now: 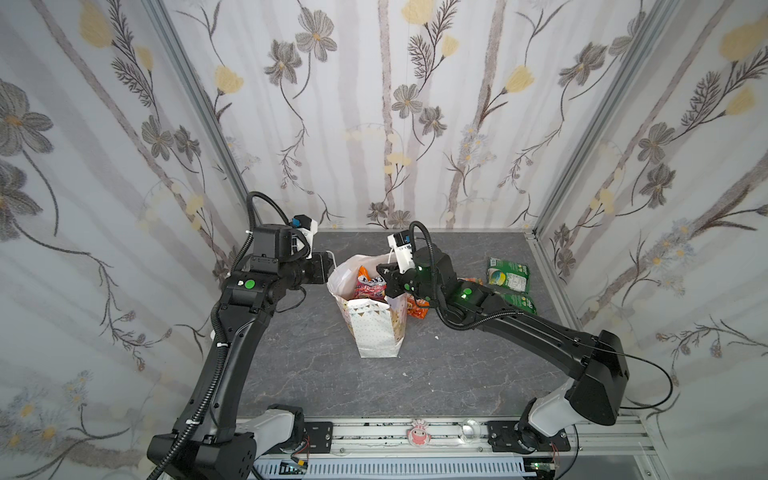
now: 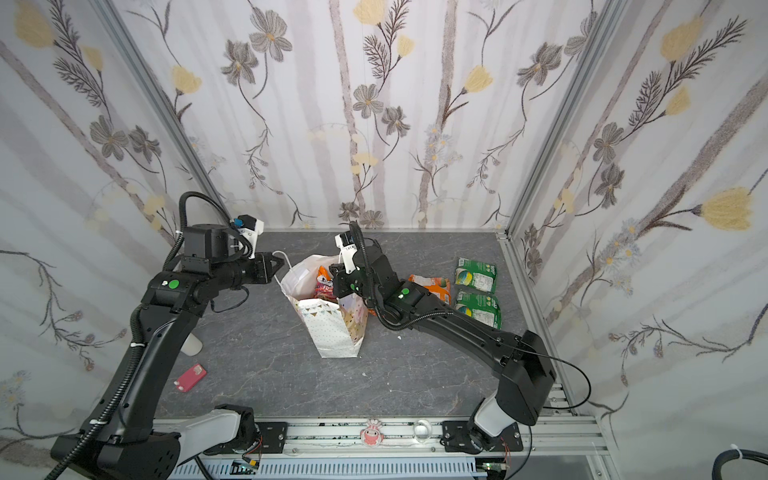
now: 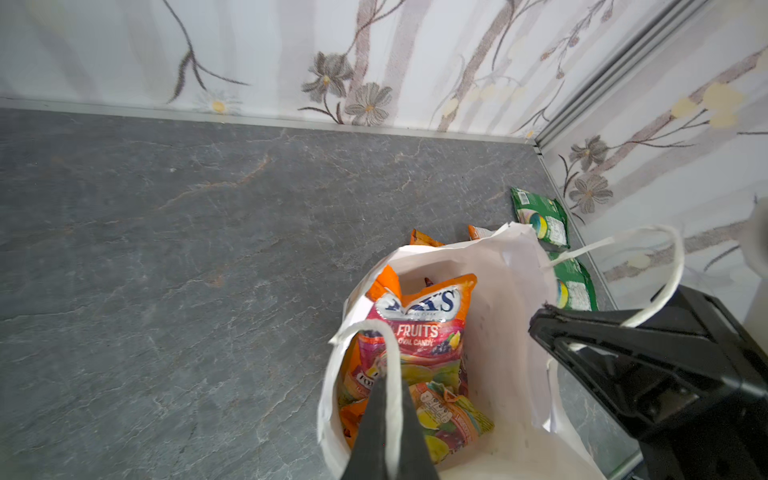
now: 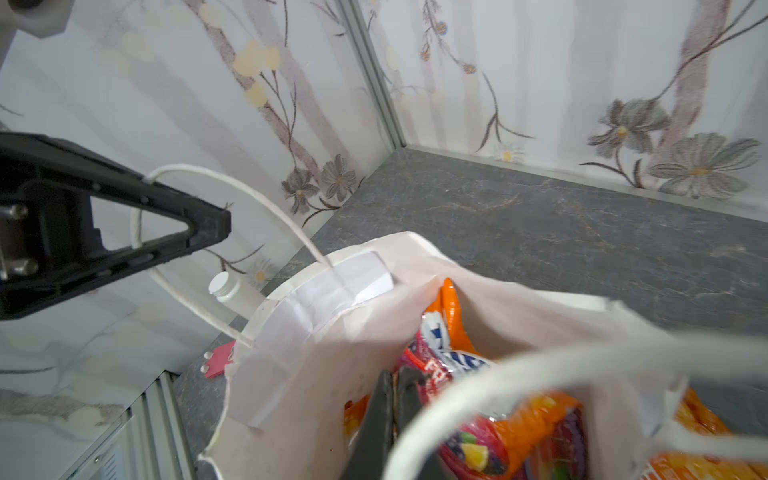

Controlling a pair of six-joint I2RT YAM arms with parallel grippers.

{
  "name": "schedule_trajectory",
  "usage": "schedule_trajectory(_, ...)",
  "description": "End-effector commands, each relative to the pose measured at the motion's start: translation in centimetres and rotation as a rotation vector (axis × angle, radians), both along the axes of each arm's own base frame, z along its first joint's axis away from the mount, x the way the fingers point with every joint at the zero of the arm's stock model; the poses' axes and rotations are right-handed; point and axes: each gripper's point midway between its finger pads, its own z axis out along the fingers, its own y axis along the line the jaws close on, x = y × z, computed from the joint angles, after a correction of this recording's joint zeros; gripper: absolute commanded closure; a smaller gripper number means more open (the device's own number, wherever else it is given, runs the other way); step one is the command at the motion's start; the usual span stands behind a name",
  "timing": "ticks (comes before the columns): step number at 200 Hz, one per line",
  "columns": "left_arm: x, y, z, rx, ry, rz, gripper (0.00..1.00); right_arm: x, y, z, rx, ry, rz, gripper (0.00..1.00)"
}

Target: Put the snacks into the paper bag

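The white paper bag [image 1: 376, 328] [image 2: 332, 332] stands open mid-table. Inside it lies the multicoloured FOX'S candy bag [image 3: 419, 332] [image 4: 457, 357] with orange packets around it. My left gripper [image 3: 388, 378] [image 1: 328, 270] is shut on one white cord handle [image 3: 390, 353] at the bag's left rim. My right gripper [image 4: 395, 376] [image 2: 336, 272] hangs over the bag's right side, shut, with the other handle [image 3: 677, 266] running into its fingers. Two green packets [image 2: 476, 274] [image 2: 478, 307] and two orange packets [image 2: 432, 286] lie on the table right of the bag.
A white bottle [image 2: 192, 345] and a small red object [image 2: 190, 378] lie near the left arm. Flowered walls close in the back and both sides. A metal rail [image 1: 374, 434] runs along the front edge.
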Motion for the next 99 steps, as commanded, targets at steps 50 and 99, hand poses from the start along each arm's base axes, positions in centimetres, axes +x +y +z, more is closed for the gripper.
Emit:
schedule_trajectory(50,1.8,3.7,2.6,0.038,-0.114,0.149,1.0,-0.4,3.3,3.8,0.047,-0.146,0.086,1.0)
schedule_trajectory(99,1.2,5.9,0.8,0.094,-0.095,0.256,0.94,-0.5,1.7,1.9,0.01,-0.129,0.037,1.0)
